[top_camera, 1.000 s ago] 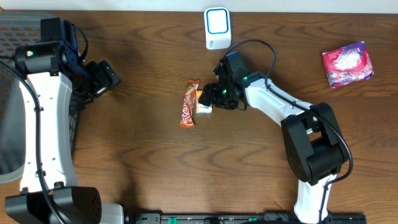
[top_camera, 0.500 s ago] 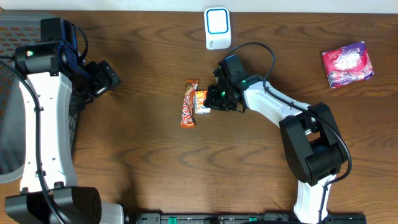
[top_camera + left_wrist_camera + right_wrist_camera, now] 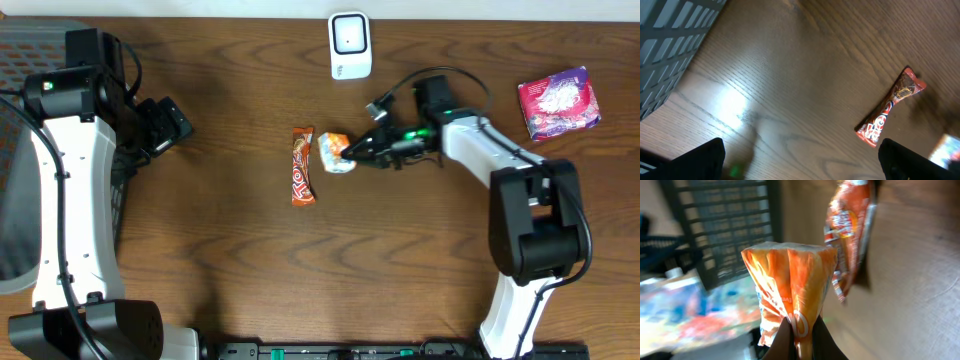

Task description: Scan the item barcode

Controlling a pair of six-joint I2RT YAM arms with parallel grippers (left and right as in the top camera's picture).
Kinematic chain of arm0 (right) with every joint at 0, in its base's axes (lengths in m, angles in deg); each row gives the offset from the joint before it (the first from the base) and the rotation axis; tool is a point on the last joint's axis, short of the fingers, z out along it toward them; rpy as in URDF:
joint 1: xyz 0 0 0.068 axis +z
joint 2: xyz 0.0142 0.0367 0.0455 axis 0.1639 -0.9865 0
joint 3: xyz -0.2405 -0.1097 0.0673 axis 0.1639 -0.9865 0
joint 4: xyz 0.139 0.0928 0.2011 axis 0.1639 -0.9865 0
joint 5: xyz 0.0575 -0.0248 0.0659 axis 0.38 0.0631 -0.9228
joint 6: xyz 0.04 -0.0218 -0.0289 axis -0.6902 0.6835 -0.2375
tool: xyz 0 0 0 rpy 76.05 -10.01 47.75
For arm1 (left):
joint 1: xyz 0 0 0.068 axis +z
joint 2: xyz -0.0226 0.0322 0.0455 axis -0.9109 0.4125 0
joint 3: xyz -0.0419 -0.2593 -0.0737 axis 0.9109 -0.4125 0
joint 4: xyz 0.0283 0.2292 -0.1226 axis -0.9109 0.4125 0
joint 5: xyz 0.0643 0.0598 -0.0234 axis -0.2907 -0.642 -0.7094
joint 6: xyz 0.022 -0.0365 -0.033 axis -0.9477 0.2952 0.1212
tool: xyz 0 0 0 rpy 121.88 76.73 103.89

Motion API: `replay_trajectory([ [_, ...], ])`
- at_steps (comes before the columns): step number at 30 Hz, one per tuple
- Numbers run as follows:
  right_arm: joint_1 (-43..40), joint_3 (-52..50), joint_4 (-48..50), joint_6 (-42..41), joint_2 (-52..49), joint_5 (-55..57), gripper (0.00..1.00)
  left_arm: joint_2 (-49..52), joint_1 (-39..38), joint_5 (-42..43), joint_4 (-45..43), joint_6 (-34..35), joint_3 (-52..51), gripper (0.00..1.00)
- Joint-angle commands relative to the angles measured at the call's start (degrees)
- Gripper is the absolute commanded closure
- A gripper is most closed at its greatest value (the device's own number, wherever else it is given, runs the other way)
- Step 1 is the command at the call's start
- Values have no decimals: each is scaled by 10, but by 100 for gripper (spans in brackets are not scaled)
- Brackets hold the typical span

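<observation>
Right gripper [image 3: 362, 152] is clenched on the orange-and-white packet [image 3: 335, 153]. It pinches one crimped end, and the rest of the packet sticks out past the tips toward table centre.

Right wrist view: the two dark fingers [image 3: 782, 341] meet at the bottom of frame with the wrapper's lower edge squeezed between them. The packet [image 3: 790, 290] stands up from the pinch, body puffed and printed face toward the camera. The print is too blurred to make out a barcode.

The packet sits just beside the red candy bar [image 3: 302, 166], not touching it. I can't tell from overhead whether the packet clears the table [image 3: 220, 250].

The scanner [image 3: 350, 45] is a white unit with its window facing up, at the far edge of the table. It is well apart from the packet, and the packet is not over the window.

The right arm reaches in from the right side, with the pink pouch [image 3: 558, 102] beyond it near the right edge.

Left gripper [image 3: 165, 125] is released. In the left wrist view its fingertips [image 3: 690, 160] are spread to both lower corners with nothing between them. It is parked at the left side next to the mesh basket [image 3: 15, 60], well clear of the packet. The candy bar [image 3: 890, 107] shows in that view too.
</observation>
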Motion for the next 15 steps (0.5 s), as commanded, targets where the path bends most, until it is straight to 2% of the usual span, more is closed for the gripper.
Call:
replay_trajectory([
  [1, -22, -4, -21, 91, -4, -133, 99, 3, 1, -7, 2, 1, -3, 2],
  [11, -36, -4, -76, 132, -4, -68, 99, 3, 1, -7, 2, 1, -3, 2],
  [13, -36, -4, -94, 130, -4, 6, 99, 3, 1, -7, 2, 1, -3, 2],
  [15, -35, -4, -124, 116, -4, 129, 99, 3, 1, -7, 2, 1, -3, 2],
])
